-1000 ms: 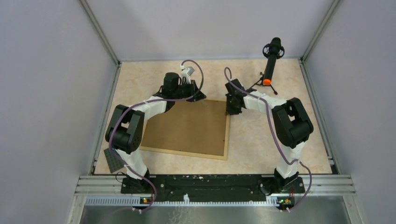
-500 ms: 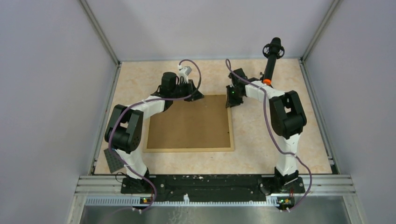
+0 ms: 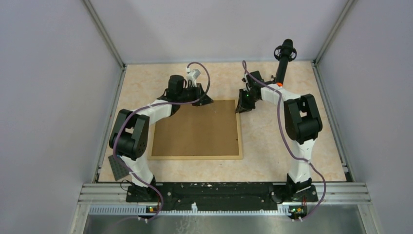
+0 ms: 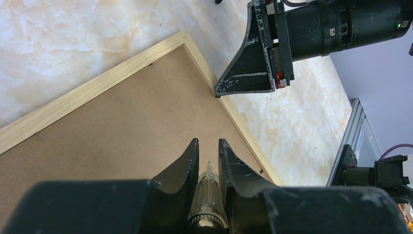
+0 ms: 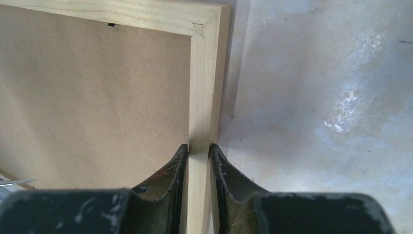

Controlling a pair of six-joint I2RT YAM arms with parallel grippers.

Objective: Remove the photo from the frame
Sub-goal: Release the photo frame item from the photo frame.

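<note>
Frame [image 5: 204,73] edge pinched inside right gripper [image 5: 198,147].

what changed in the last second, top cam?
The right gripper, clamped on the frame's right rail, swung it counter-clockwise in the top view, far right corner going away from the bases; it now lies square to the table. The left gripper and its pointed tool stayed put; brown back still up.
</note>
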